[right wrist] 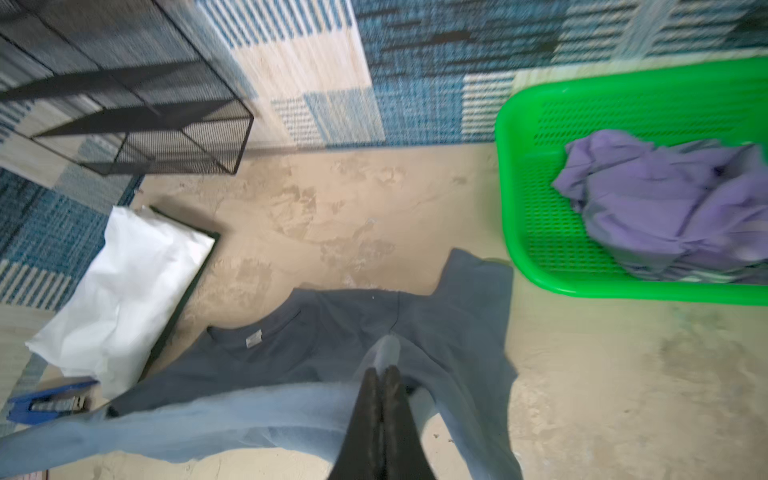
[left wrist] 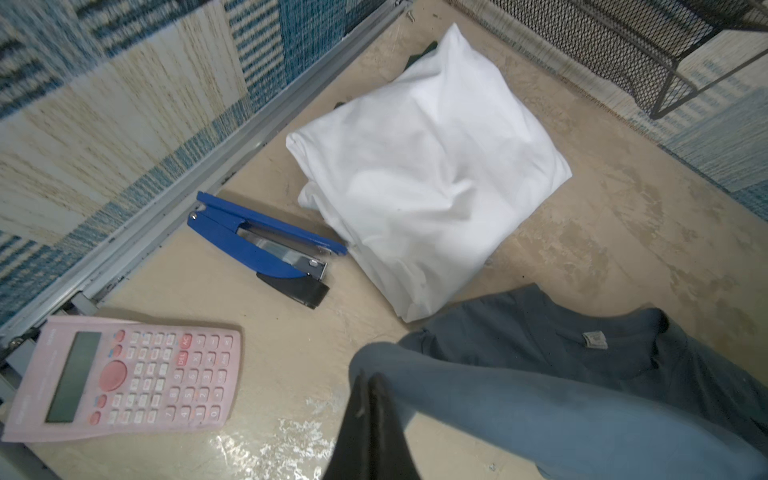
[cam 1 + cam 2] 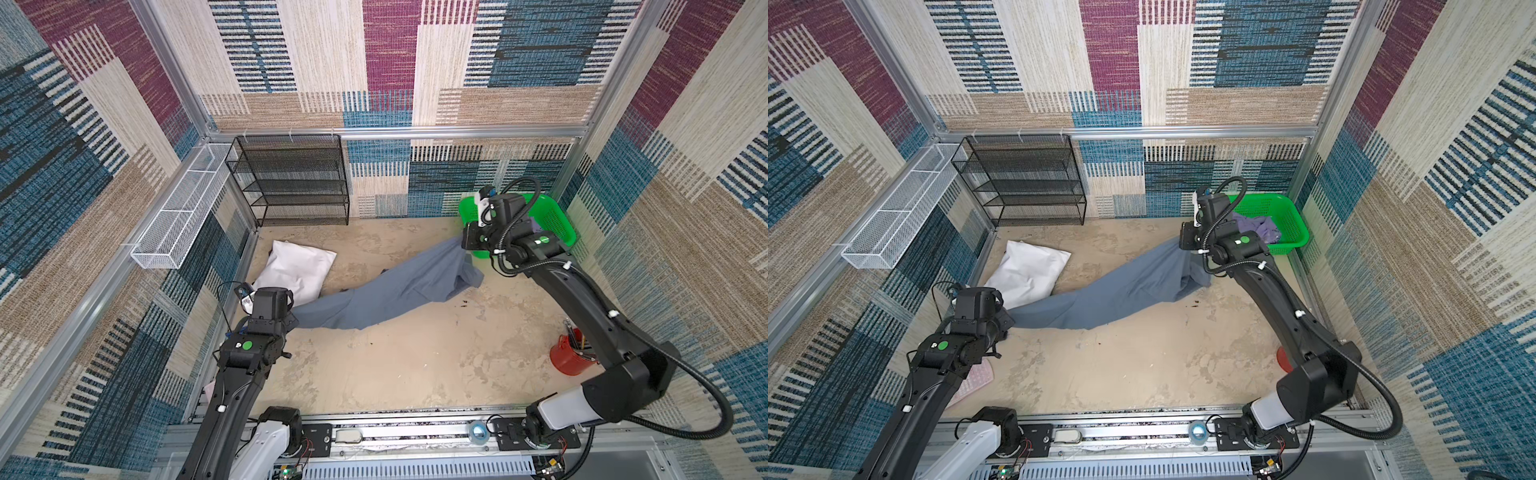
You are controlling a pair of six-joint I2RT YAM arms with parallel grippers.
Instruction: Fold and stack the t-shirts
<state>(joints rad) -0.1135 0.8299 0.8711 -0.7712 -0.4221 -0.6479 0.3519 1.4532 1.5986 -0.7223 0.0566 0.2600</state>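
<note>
The slate blue-grey t-shirt (image 3: 395,291) (image 3: 1113,291) hangs stretched across the table between my two grippers in both top views. My left gripper (image 2: 368,378) (image 3: 293,318) is shut on one edge near the left wall. At the far right, beside the basket, my right gripper (image 1: 381,372) (image 3: 463,243) is shut on another edge, lifted higher. The shirt's pale neck label (image 2: 595,340) (image 1: 253,338) shows on the part lying on the table. The lavender t-shirt (image 1: 665,208) (image 3: 1256,228) lies crumpled in the green basket (image 1: 536,232).
A folded white cloth (image 3: 297,270) lies at the back left. A blue stapler (image 2: 266,249) and a pink calculator (image 2: 124,378) lie by the left wall. A black mesh shelf (image 3: 291,178) stands at the back, a red pot (image 3: 571,353) at the right.
</note>
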